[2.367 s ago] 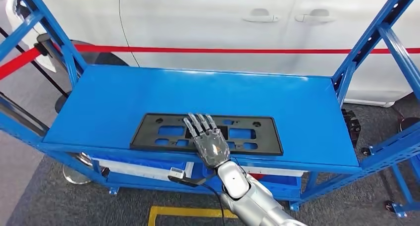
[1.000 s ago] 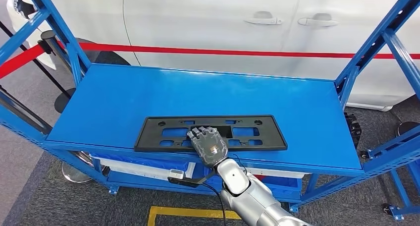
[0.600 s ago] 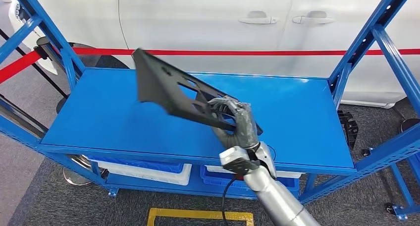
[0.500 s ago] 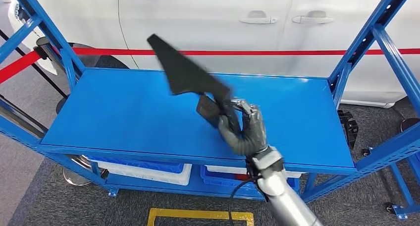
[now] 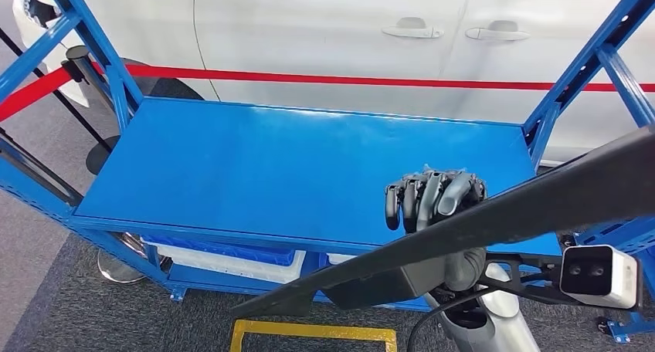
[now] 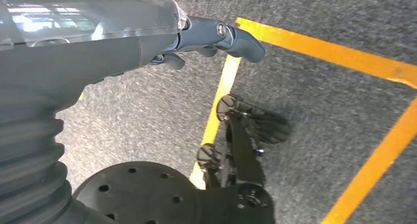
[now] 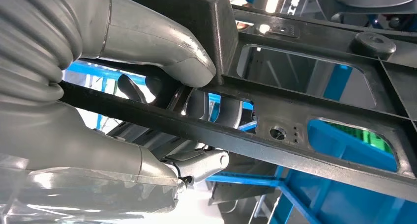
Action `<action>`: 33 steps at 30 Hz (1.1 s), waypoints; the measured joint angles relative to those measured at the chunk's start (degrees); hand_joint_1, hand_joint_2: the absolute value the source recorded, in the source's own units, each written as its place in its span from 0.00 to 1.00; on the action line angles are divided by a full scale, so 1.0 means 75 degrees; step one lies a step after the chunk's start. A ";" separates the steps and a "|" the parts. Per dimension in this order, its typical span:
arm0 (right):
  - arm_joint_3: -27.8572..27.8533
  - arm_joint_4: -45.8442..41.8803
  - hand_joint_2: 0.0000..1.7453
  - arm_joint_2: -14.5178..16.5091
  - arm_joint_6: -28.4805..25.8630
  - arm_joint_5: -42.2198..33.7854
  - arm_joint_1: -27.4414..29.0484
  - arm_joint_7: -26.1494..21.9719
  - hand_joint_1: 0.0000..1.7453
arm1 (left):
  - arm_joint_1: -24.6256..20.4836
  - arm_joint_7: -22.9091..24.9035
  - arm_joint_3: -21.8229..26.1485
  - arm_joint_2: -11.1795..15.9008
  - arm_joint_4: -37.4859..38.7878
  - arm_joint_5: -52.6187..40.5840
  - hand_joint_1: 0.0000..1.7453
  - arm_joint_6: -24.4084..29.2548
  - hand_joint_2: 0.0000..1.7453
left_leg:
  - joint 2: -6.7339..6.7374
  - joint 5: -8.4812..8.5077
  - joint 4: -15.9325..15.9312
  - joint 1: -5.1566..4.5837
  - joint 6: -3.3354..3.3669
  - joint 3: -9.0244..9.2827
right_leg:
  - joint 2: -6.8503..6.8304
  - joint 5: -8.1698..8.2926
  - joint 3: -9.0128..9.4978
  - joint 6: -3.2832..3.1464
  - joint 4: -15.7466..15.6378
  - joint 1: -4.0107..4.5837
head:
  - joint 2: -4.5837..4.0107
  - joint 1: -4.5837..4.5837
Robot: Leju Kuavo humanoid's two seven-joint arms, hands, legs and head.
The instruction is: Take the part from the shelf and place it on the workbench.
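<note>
Right hand [image 5: 434,198] fingers [image 7: 147,37] wrapped around the black part [image 5: 541,201] — lifted edge-on above the blue shelf [image 5: 232,159]; left hand [image 6: 98,52] holding nothing.

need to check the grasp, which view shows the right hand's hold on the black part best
The right wrist view: the right hand wraps its thumb and fingers round a bar of the black part. The head view shows curled fingers over the part's edge; the left wrist view looks at the floor.

Matt black plastic part [image 5: 494,213], glossy shelf [image 5: 255,167]
</note>
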 joint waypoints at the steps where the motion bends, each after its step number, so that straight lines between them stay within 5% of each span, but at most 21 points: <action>1: -0.0011 0.0000 1.00 -0.0022 0.0034 -0.0021 -0.0004 0.0008 0.88 | 0.0001 0.0022 0.0007 -0.0020 0.0000 0.0001 0.00 0.0008 1.00 | -0.0011 -0.0012 0.0038 0.0000 -0.0018 -0.0017 | -0.0002 0.0264 0.0274 -0.0004 -0.0529 -0.0020 | 0.0000 0.0001; 3: -0.0023 0.0000 1.00 -0.0068 0.0080 -0.0002 -0.0013 0.0013 0.88 | 0.0001 0.0052 0.0017 -0.0044 0.0000 0.0001 0.00 0.0016 1.00 | -0.0032 -0.0036 0.0133 -0.0030 -0.0084 -0.0084 | 0.0005 0.0564 0.0676 -0.0033 -0.1371 -0.0021 | 0.0000 -0.0001; 7: -0.0032 -0.0001 1.00 -0.0147 0.0096 0.0138 0.0011 0.0047 0.88 | 0.0023 0.0071 0.0060 -0.0053 0.0000 0.0036 0.00 0.0020 1.00 | -0.0038 -0.0019 0.0200 -0.0041 -0.0265 -0.0210 | 0.0021 0.0674 0.0646 -0.0203 -0.1571 0.0001 | 0.0000 -0.0007; 9: -0.0033 -0.0001 1.00 -0.0164 0.0106 0.0176 0.0020 0.0086 0.88 | 0.0027 0.0072 0.0076 -0.0055 0.0000 0.0064 0.00 0.0009 1.00 | -0.0027 -0.0353 0.0529 -0.0028 -0.0341 -0.0352 | -0.0011 0.0762 0.0574 -0.0322 -0.1606 -0.0018 | 0.0000 -0.0010; 12: -0.0033 0.0001 1.00 -0.0173 0.0121 0.0220 0.0049 0.0118 0.88 | 0.0025 0.0069 0.0112 -0.0065 0.0000 0.0093 0.00 -0.0026 1.00 | -0.0017 -0.1231 0.1889 -0.0020 -0.0404 -0.0804 | -0.0048 0.0893 0.0403 -0.0404 -0.1602 0.0014 | 0.0000 -0.0014; 14: -0.0033 0.0001 1.00 -0.0178 0.0133 0.0267 0.0091 0.0142 0.88 | 0.0025 0.0056 0.0135 -0.0069 0.0000 0.0130 0.00 -0.0075 1.00 | -0.0018 -0.1369 0.2237 -0.0025 -0.0387 -0.0780 | -0.0056 0.0992 0.0270 -0.0416 -0.1590 0.0055 | 0.0000 -0.0013; 18: -0.0125 -0.0025 1.00 -0.0183 0.0238 0.0367 0.0153 0.0152 0.88 | -0.0012 -0.0015 0.0184 -0.0064 -0.0001 0.0214 0.00 -0.0116 1.00 | -0.0012 -0.0748 0.0274 -0.0113 -0.0155 0.0521 | -0.0049 0.1194 0.0108 -0.0371 -0.1587 0.0099 | 0.0000 -0.0010; 20: -0.0186 -0.0047 1.00 -0.0187 0.0258 0.0388 0.0179 0.0146 0.88 | -0.0029 -0.0028 0.0197 -0.0059 -0.0003 0.0236 0.00 -0.0111 1.00 | -0.0007 -0.0657 -0.0101 -0.0188 -0.0065 0.0696 | -0.0067 0.1294 0.0093 -0.0278 -0.1606 0.0069 | 0.0000 -0.0009; 23: -0.0278 -0.0092 1.00 -0.0197 0.0257 0.0433 0.0241 0.0144 0.88 | -0.0021 -0.0017 0.0223 -0.0076 -0.0003 0.0243 0.00 -0.0088 1.00 | 0.0023 -0.0367 -0.0200 -0.0178 0.0038 0.0601 | -0.0066 0.1316 0.0051 -0.0137 -0.1620 0.0044 | 0.0000 -0.0005; 25: -0.0341 -0.0125 1.00 -0.0207 0.0249 0.0484 0.0283 0.0143 0.88 | -0.0023 -0.0006 0.0239 -0.0090 -0.0003 0.0241 0.00 -0.0084 1.00 | 0.0067 -0.0123 -0.0296 -0.0122 0.0104 0.0447 | -0.0033 0.0735 -0.0097 -0.0061 -0.1190 0.0041 | 0.0000 0.0008; 27: -0.0401 -0.0144 1.00 -0.0216 0.0231 0.0533 0.0351 0.0143 0.88 | -0.0021 0.0010 0.0245 -0.0090 -0.0003 0.0231 0.00 -0.0081 1.00 | 0.0083 0.0056 -0.0290 -0.0124 0.0124 0.0209 | -0.0019 -0.0018 -0.0294 0.0011 -0.0274 0.0009 | 0.0000 0.0016; 28: -0.0434 -0.0151 1.00 -0.0221 0.0224 0.0549 0.0397 0.0143 0.88 | -0.0018 0.0018 0.0246 -0.0090 -0.0003 0.0222 0.00 -0.0079 1.00 | 0.0087 0.0135 -0.0269 -0.0120 0.0111 0.0082 | -0.0020 -0.0184 -0.0339 0.0047 0.0150 -0.0012 | 0.0000 0.0016; 30: -0.0492 -0.0181 1.00 -0.0238 0.0226 0.0578 0.0480 0.0142 0.88 | -0.0016 0.0017 0.0246 -0.0092 -0.0003 0.0201 0.00 -0.0079 1.00 | 0.0093 0.0261 -0.0186 -0.0101 0.0067 -0.0177 | -0.0021 0.0018 -0.0138 0.0104 0.0371 -0.0050 | 0.0000 0.0016; 32: -0.0528 -0.0243 1.00 -0.0262 0.0247 0.0620 0.0521 0.0141 0.88 | -0.0022 -0.0022 0.0246 -0.0094 -0.0003 0.0182 0.00 -0.0082 1.00 | 0.0094 0.0342 -0.0034 -0.0071 -0.0001 -0.0428 | -0.0023 0.0343 0.0546 0.0146 -0.0406 -0.0095 | 0.0000 0.0017; 33: -0.0543 -0.0282 1.00 -0.0271 0.0258 0.0648 0.0531 0.0139 0.88 | -0.0029 -0.0052 0.0246 -0.0094 -0.0003 0.0181 0.00 -0.0086 1.00 | 0.0089 0.0369 0.0062 -0.0068 -0.0042 -0.0533 | -0.0014 0.0336 0.0932 0.0135 -0.0954 -0.0090 | 0.0000 0.0015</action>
